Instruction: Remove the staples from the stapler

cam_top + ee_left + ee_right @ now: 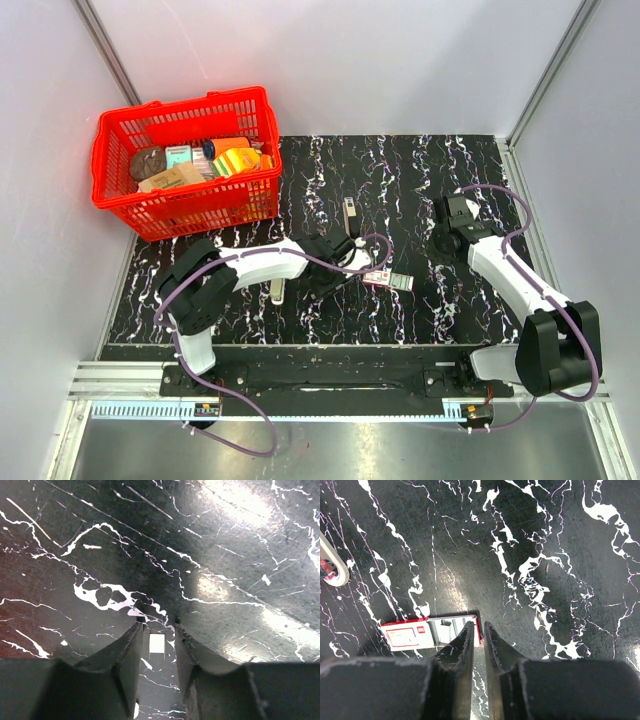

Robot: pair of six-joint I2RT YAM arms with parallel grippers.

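Note:
A slim cream and dark grey stapler (349, 213) lies on the black marbled table, just beyond my left gripper (332, 268). In the left wrist view my left gripper (157, 630) points down at the table with its jaws a little apart. A small white rectangular piece (157, 643) shows in the gap, touching neither finger. My right gripper (452, 226) hovers to the right, its jaws nearly together and empty (476, 626). The stapler's near end shows at the left edge of the right wrist view.
A flat red-and-white box (388, 280) lies right of my left gripper; it also shows beside my right fingers (420, 633). A cream slim piece (278, 290) lies partly under my left forearm. A red basket (120, 200) of goods stands at the back left.

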